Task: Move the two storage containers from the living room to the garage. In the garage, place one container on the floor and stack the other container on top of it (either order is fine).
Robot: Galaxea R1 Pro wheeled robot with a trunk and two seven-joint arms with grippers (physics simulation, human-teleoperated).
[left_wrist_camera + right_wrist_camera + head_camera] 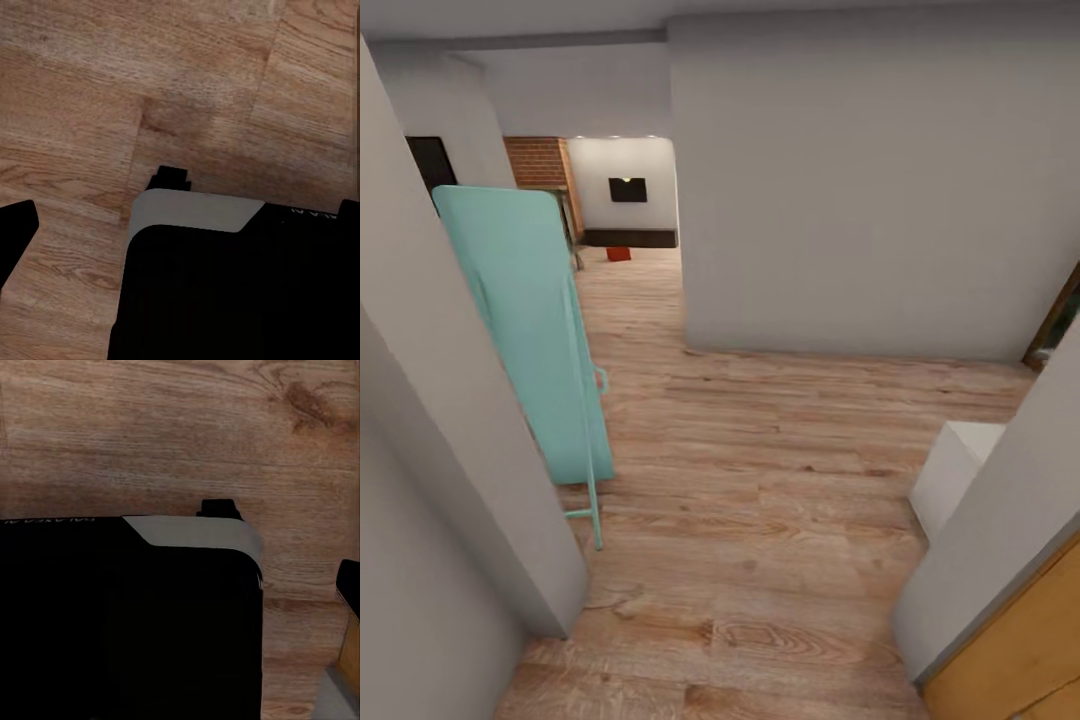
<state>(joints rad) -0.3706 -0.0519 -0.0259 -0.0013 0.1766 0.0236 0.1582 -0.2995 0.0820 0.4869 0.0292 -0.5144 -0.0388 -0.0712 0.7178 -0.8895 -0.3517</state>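
Hallway, light wood plank floor (760,480); one red-orange storage container (619,254) far ahead.

Both wrist views look down on planks past a black, grey-edged robot body (225,285); hand pose and grip cannot be told. The container sits on the floor beyond a grey wall corner (682,250), near a red brick fireplace (540,162). A teal panel on a thin frame (535,320) leans along the left wall.

A light wood plank floor (760,480) runs between plain grey-white walls (860,180), with a tall teal panel on a thin metal frame (530,330) leaning at the left, a low white box (955,470) at the right, and a red brick wall section (540,162) far off beside a lit white wall (625,160).
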